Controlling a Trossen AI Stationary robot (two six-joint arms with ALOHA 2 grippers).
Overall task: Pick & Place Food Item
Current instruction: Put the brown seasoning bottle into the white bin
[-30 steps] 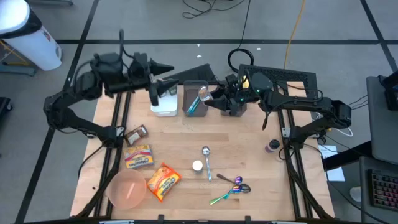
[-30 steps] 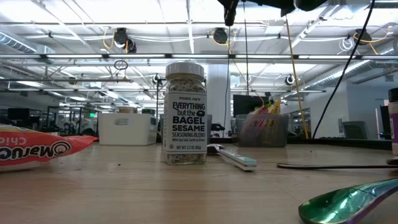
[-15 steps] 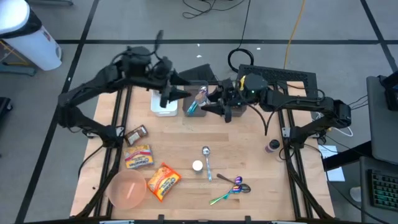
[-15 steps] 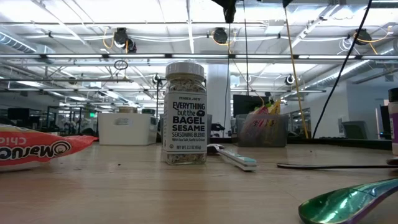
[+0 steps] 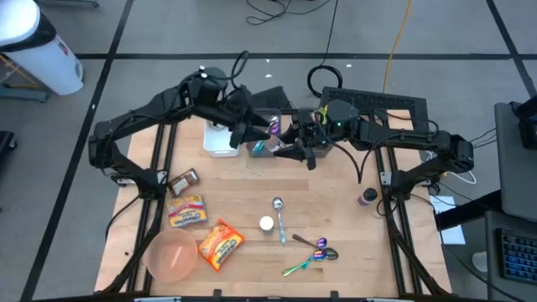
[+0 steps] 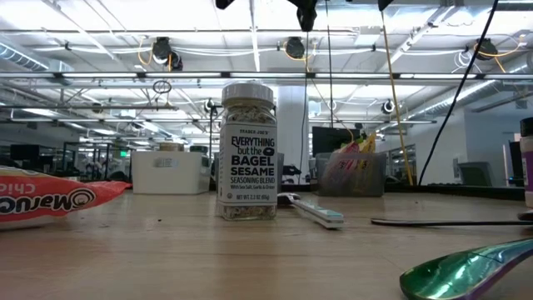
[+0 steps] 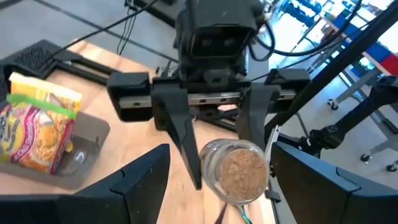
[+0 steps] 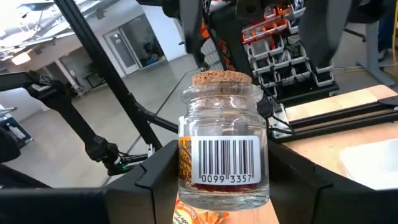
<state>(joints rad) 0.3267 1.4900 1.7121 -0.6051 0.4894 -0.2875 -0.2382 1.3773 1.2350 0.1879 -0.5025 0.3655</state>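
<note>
Cork-topped glass jar (image 8: 225,146) clamped between right gripper (image 5: 281,148) fingers above table's far edge; left gripper (image 5: 254,134) spread wide, empty, just beside jar.

Clear glass jar (image 8: 224,158), cork-stoppered, barcode label on side, orange label part left of it. Held upright above table's far middle, clamped between right gripper (image 5: 284,141) fingers.
</note>
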